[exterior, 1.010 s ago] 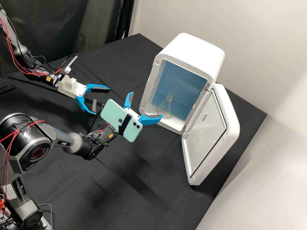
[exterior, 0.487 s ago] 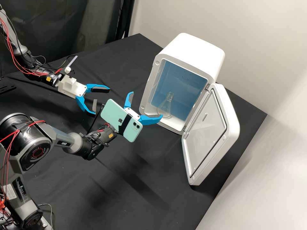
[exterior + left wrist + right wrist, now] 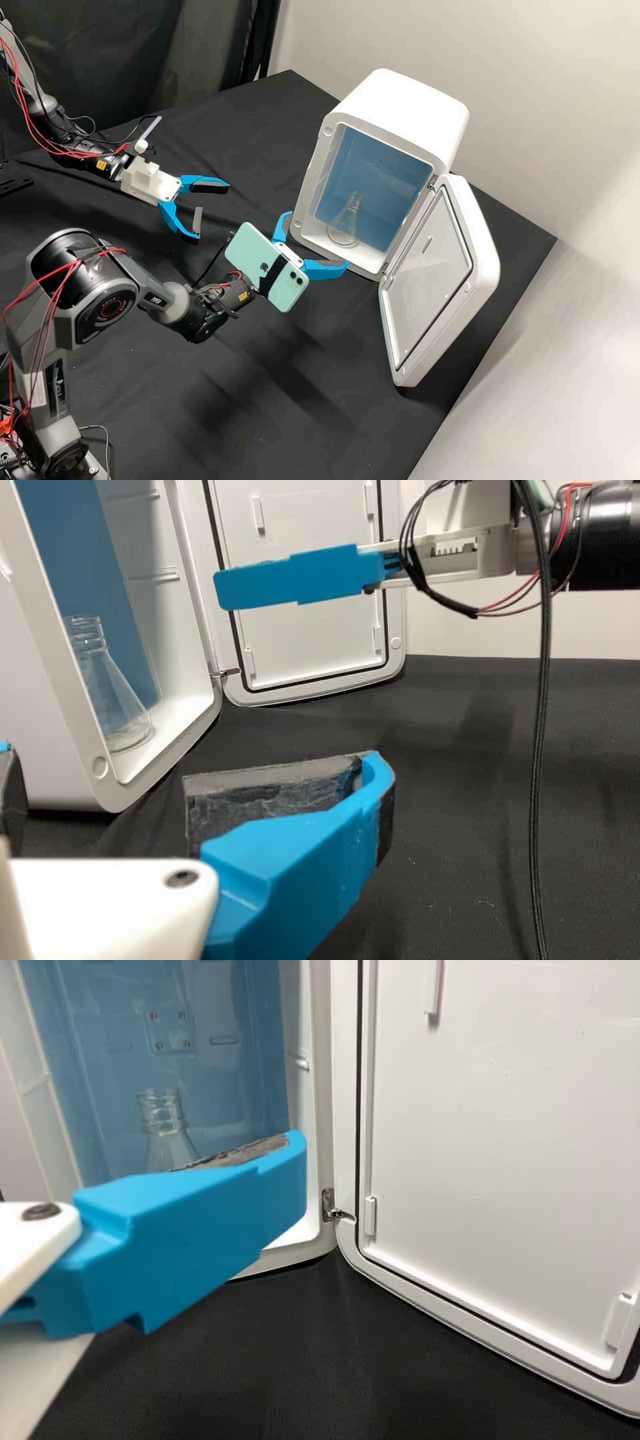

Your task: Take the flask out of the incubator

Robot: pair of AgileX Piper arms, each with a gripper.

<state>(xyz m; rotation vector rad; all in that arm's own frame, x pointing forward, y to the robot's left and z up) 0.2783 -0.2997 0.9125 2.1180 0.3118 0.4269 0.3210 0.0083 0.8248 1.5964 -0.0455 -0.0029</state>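
Observation:
A clear glass flask point(image 3: 345, 217) stands upright inside the white incubator point(image 3: 400, 107), on its white floor. The door point(image 3: 433, 280) hangs wide open to the right. My right gripper point(image 3: 319, 241) is open just outside the incubator's lower front rim, level with the flask's base and holding nothing. From its own wrist, one blue finger point(image 3: 190, 1220) crosses in front of the flask point(image 3: 163, 1125). My left gripper point(image 3: 212, 211) is open and holds nothing, farther left over the bench. Its wrist view shows the flask point(image 3: 105, 690) and a right-gripper finger point(image 3: 300, 575).
A mint-green phone point(image 3: 267, 267) is strapped on the right arm's wrist. The black bench point(image 3: 267, 387) ends close behind the incubator and at the right, under the open door. Red cables point(image 3: 40, 127) trail along the left arm.
The right arm has moved forward and down, bringing its open gripper up to the incubator's lower front rim. The left arm has kept still.

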